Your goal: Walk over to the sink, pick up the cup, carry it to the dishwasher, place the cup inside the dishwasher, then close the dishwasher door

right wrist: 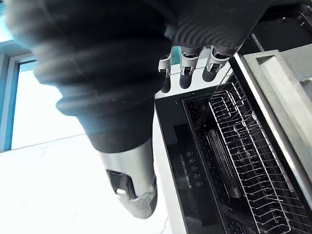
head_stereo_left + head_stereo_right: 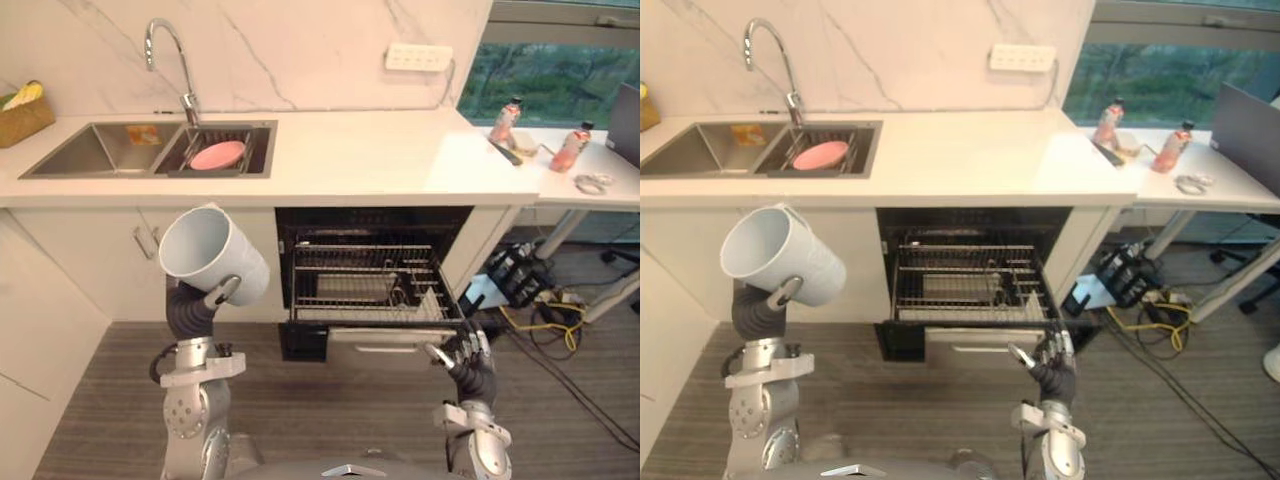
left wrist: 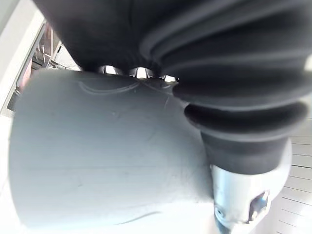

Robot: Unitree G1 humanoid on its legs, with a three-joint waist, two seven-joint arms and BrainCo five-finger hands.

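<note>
Holding white cup [image 2: 213, 254] in left hand [image 2: 222, 292], fingers wrapped round it, tilted, mouth up, in front of cabinet left of dishwasher [image 2: 375, 222]. Right hand [image 2: 468, 352] empty, fingers loosely spread, just off front right corner of lowered door [image 2: 385, 345]. Wire rack [image 2: 370, 285] pulled out. Pink plate [image 2: 217, 155] in sink [image 2: 110, 150], counter's left end. Two bottles [image 2: 505, 120] past counter's right edge, labels too small to read.

pink plate [image 2: 217, 154]: far left, just below faucet [image 2: 187, 100]
basket [image 2: 22, 120]: my far-left edge, on counter [image 2: 380, 160]
wall socket [image 2: 418, 57]: far wall, right of faucet
two bottles [image 2: 505, 120]: far right, side table [image 2: 560, 185]
cables [image 2: 545, 305]: floor, right
</note>
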